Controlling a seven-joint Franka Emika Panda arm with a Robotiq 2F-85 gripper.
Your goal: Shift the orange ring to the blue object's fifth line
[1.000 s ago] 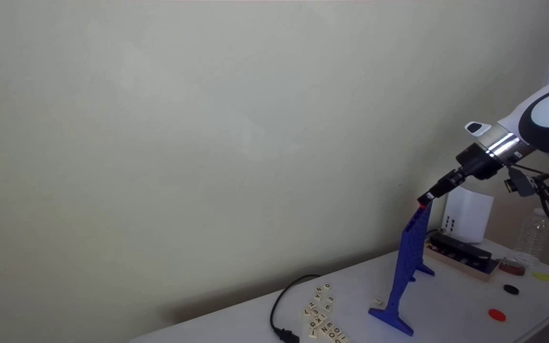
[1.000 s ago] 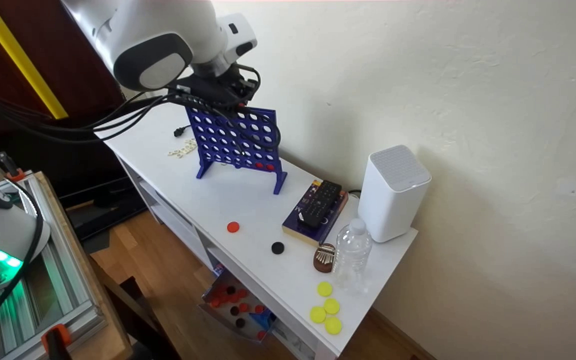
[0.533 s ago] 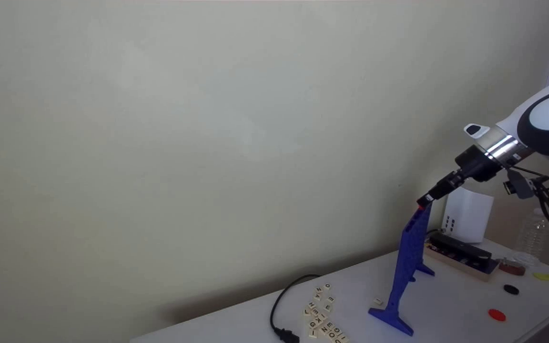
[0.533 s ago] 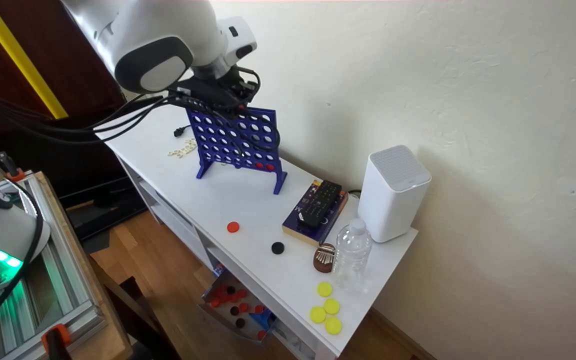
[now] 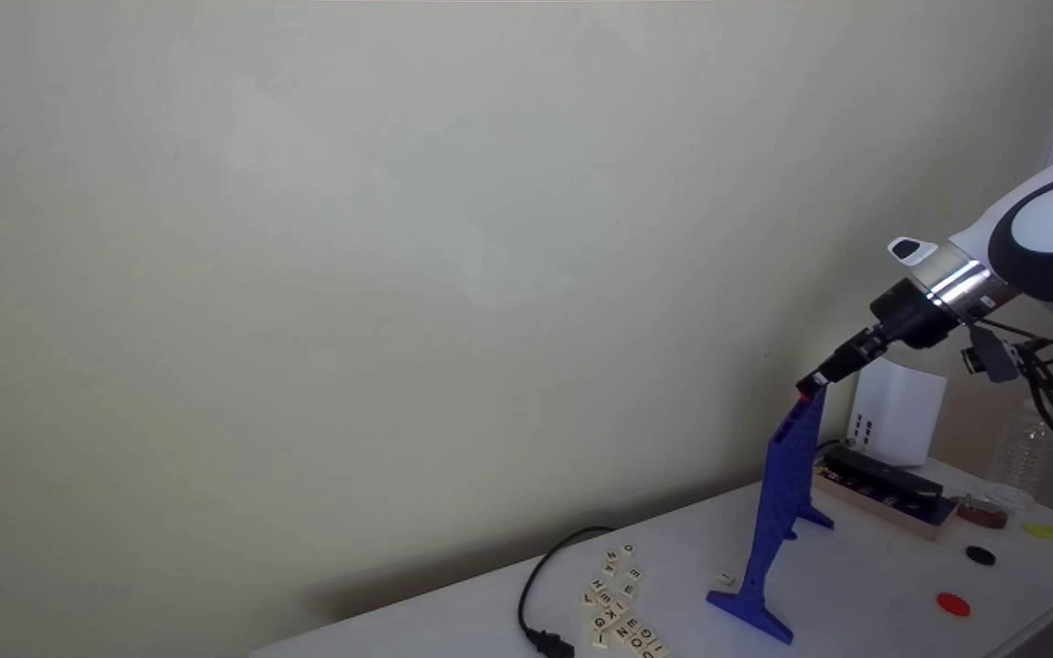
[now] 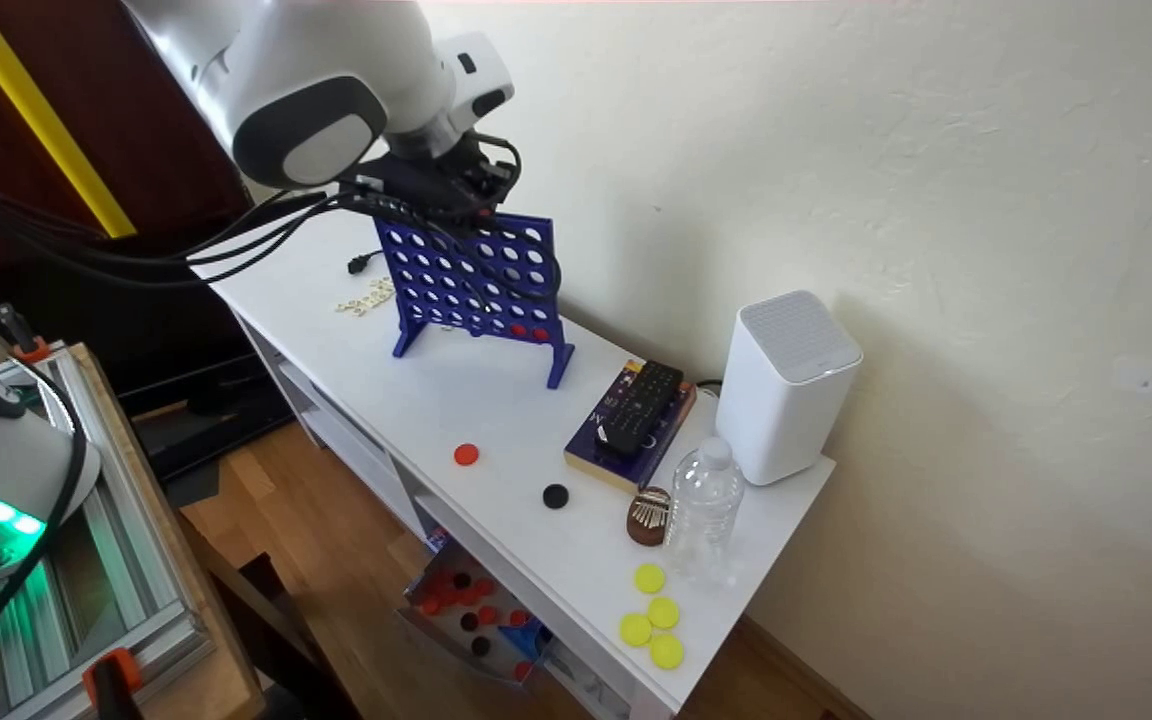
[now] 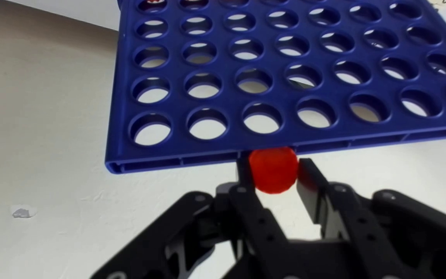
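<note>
With the end effector [image 7: 275, 167], gripping the orange-red disc [image 7: 272, 176] by opposite edges, holding it at the top edge of the blue stand [image 7: 279, 93], third slot from left in the wrist view. Farther out on the worktop [image 6: 416, 405], can see a black disc [image 6: 556, 496].

Dim, greyish light flattens the wall [image 5: 380, 274] in an exterior view, with a soft shadow along its foot and glints on the steel collar [image 5: 961, 274]. In an exterior view the white box [image 6: 786, 395] throws a shadow rightward, so light probably comes from the left; green lamps [image 6: 0, 511] there burn out to white. In the wrist view the blue panel [image 7: 278, 87] is fairly crisp, the near gripper [image 7: 274, 168] blurred, and the orange disc [image 7: 273, 172] reflects red in one finger [image 7: 308, 180].
</note>
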